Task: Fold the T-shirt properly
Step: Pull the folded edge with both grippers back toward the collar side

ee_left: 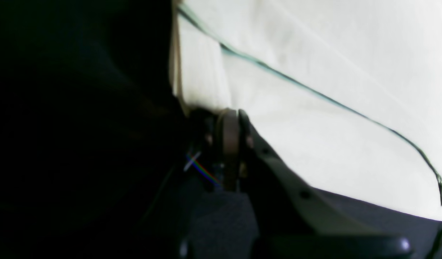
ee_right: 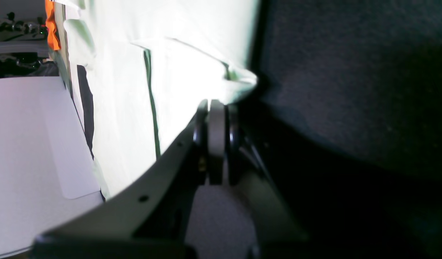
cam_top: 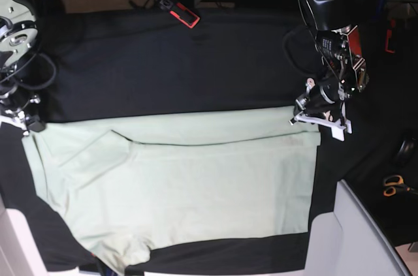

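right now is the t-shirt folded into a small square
No, the T-shirt lies spread wide across the black tablecloth, only its far edge doubled over.

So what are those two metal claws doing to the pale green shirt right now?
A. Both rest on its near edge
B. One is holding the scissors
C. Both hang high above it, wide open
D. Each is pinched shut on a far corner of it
D: the left gripper and right gripper are each clamped on a far corner of the T-shirt, which lies spread on the black tablecloth.
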